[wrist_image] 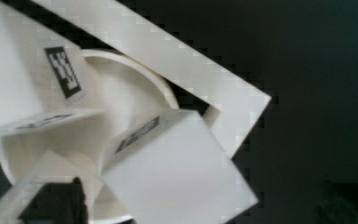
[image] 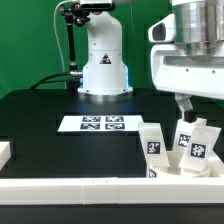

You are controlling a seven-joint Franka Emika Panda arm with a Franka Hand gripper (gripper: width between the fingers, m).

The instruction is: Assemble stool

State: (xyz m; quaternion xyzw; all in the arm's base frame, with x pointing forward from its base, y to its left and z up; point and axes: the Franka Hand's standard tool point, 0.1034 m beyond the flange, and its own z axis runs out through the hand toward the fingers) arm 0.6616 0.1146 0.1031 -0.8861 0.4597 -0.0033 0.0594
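The stool parts sat at the front right corner of the black worktop, right next to the long white rail [image: 110, 186] on the front edge; one leg [image: 153, 145] stood a bit apart from the others; two more tagged white pieces [image: 192, 143] stood close together under the arm; in the wrist view a round seat [wrist_image: 126, 100] showed, with a tagged leg [wrist_image: 34, 75] pressed against it, and I could not tell if that leg was already fixed in its hole.

It looked like the job was only partly done; at least one leg was loose, though all three legs already stood in the seat, and the stool was not standing yet.

The gripper [image: 186, 108] hung just above the group of parts; its tips were blurry, but they were apart, not pinched on anything.

Farther back, near the middle of the worktop, lay the marker board [image: 97, 124], flat and well away from the parts; behind it, at the back edge, stood the robot's white base [image: 103, 60]; another white rail [image: 5, 152] sat at the left edge.

The front rail and the crowded pieces left little room to move; a bump could tip a leg.
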